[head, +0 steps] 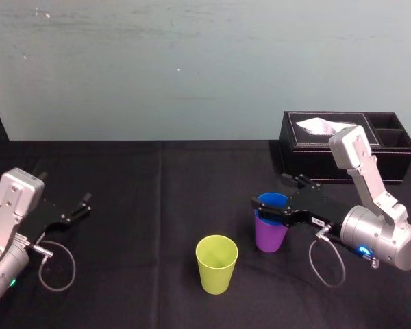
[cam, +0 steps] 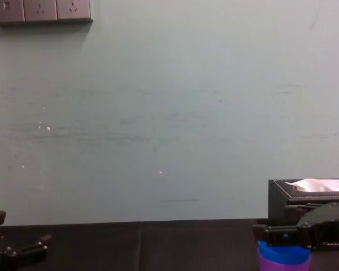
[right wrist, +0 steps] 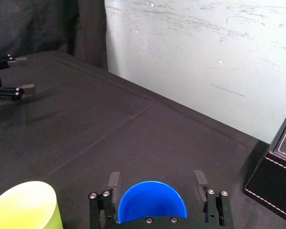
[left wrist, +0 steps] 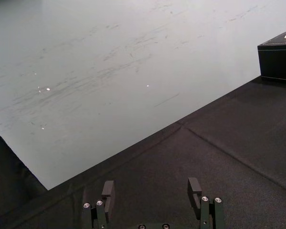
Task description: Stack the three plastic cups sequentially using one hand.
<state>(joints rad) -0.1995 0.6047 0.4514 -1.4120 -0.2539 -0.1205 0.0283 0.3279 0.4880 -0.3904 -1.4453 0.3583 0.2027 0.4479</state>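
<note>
Inside purple cup (head: 270,236): blue cup (head: 272,201); right gripper (right wrist: 157,180) jaws astride, seemingly released; left gripper (left wrist: 151,187) spread, far-left.

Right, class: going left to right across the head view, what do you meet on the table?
Left gripper, open → yellow-green cup → blue cup nested in purple cup, open right gripper around the blue one → black tissue box.

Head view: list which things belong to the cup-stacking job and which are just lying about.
Job: blue cup, nested in purple cup; yellow-green cup; right tool, around the blue cup.
Lying about: black tissue box; left tool, parked, open.
</note>
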